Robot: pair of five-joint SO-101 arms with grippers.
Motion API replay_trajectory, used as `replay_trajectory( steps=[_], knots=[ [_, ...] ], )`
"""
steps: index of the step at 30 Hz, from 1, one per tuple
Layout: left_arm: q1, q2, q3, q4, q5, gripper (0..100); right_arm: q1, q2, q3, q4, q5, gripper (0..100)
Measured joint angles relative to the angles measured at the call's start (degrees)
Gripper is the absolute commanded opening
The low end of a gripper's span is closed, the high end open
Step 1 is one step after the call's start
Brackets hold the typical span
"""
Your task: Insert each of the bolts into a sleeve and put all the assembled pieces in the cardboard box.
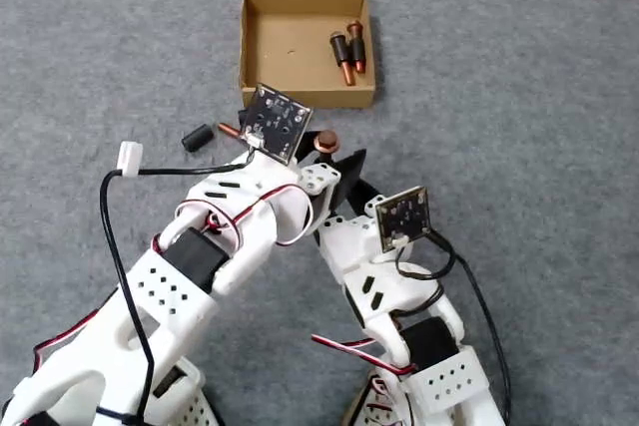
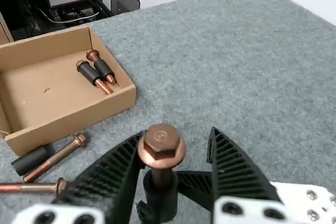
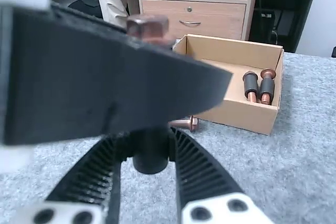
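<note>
A copper bolt (image 2: 161, 142) stands upright with its shank in a black sleeve (image 3: 150, 156). My right gripper (image 3: 149, 142) is shut on that sleeve from below. My left gripper (image 2: 176, 137) is open around the bolt's hex head: one finger sits against the head and the other stands apart. In the high view the bolt head (image 1: 325, 142) shows between the two arms, just in front of the cardboard box (image 1: 300, 97). Two assembled pieces (image 1: 347, 50) lie in the box's right part. A black finger of the left gripper (image 3: 105, 87) crosses the right wrist view.
A loose black sleeve (image 1: 200, 136) lies left of the box's front corner. Two loose bolts (image 2: 55, 156) (image 2: 31, 187) lie near it on the grey felt. A desk and shelves stand beyond the table's far edge. Open felt stretches to the right.
</note>
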State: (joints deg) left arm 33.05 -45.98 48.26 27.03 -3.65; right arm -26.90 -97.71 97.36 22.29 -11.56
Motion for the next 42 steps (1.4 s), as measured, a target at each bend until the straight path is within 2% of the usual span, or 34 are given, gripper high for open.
replay_trajectory(
  steps=[11, 18, 39, 42],
  knots=[
    [0.0, 0.8, -9.8, 16.3, 0.0, 25, -0.1, 0.0, 0.0, -1.8, 0.1, 0.2],
    [-0.1, 0.8, -13.0, 21.6, 0.0, 26, -0.2, 0.0, 0.0, -1.8, 0.0, 0.2],
    [-5.3, 0.8, -14.4, 21.7, -0.1, 25, -0.3, 0.0, 0.0, -1.8, 1.6, 0.2],
    [-8.0, 0.8, -18.2, 21.7, 3.3, 19, 0.3, 0.0, 0.0, -3.6, 1.6, 0.2]
  ],
)
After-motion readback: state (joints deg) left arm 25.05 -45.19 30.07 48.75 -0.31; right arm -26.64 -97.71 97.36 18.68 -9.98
